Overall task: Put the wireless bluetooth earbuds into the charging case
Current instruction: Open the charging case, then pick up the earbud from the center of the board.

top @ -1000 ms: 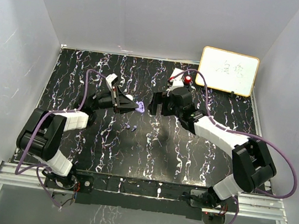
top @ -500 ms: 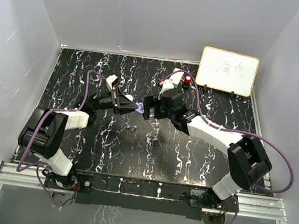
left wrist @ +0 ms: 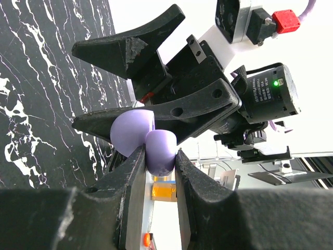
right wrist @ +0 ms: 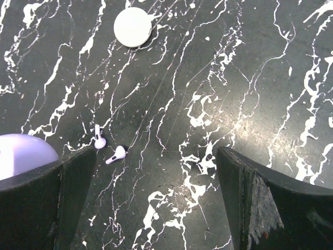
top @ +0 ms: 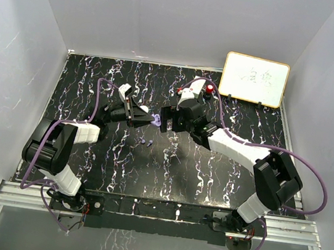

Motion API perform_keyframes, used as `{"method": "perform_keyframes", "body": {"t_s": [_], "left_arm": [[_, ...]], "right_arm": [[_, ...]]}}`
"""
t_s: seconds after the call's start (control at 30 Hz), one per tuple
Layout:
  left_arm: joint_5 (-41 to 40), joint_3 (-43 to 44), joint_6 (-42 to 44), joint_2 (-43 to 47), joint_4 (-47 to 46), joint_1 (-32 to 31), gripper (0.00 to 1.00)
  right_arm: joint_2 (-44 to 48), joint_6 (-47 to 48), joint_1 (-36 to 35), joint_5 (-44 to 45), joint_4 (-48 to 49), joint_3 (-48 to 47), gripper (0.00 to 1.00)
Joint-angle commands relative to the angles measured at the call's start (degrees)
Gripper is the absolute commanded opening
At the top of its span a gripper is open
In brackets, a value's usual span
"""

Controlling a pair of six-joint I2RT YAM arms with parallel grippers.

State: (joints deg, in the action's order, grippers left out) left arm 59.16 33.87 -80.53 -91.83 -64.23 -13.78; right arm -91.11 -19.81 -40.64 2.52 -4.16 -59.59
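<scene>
My left gripper [top: 150,119] is shut on an open purple charging case [top: 156,120], held well above the table. In the left wrist view the case [left wrist: 139,136] sits between my fingertips, gripper [left wrist: 158,155]. My right gripper [top: 166,120] is open and empty, right next to the case, its black fingers [left wrist: 156,112] just behind it. Two purple earbuds [top: 146,141] lie on the table below both grippers. The right wrist view shows them side by side [right wrist: 98,139] [right wrist: 117,153], with the gripper [right wrist: 153,172] open above them and the case [right wrist: 21,153] at lower left. No white earbuds show.
A round white case [right wrist: 133,20] lies on the black marbled table [top: 117,168], by the left gripper [top: 145,109]. A red knob [top: 210,89] and a whiteboard [top: 254,79] stand at the back right. Grey walls enclose the table.
My right gripper moved left, up to the purple case in my left gripper, then stayed almost still. The left gripper and the earbuds have not moved.
</scene>
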Motion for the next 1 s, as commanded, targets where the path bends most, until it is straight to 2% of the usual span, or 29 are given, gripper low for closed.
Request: {"method": "perform_keyframes", "body": {"t_s": [0.0,0.33,0.5,0.63,0.83,0.97], "left_arm": [[0.77,0.48,-0.25,0.29,-2.79,0.66,0.0],[6.1,-2.13,1.18,2.64,-1.35,8.38,0.0],[7.53,-5.76,2.07,4.6,-1.45,10.96,0.0],[9.07,-8.03,2.37,6.09,-2.06,12.78,0.0],[11.41,-9.75,2.74,8.78,-0.97,16.26,0.0],[12.28,-10.25,3.82,10.34,1.12,18.03,0.0]], "right_arm": [[1.32,-0.59,-0.64,5.98,-0.68,-2.42,0.98],[4.67,0.7,1.89,4.79,-2.11,3.33,0.98],[1.7,1.46,0.88,-1.59,-2.52,2.02,0.99],[-1.46,0.51,-2.04,-3.02,-2.33,0.33,0.96],[-6.89,-2.49,-5.24,-1.94,-4.62,-2.85,0.88],[-10.83,-3.62,-7.21,1.0,-7.58,-6.25,0.87]]}}
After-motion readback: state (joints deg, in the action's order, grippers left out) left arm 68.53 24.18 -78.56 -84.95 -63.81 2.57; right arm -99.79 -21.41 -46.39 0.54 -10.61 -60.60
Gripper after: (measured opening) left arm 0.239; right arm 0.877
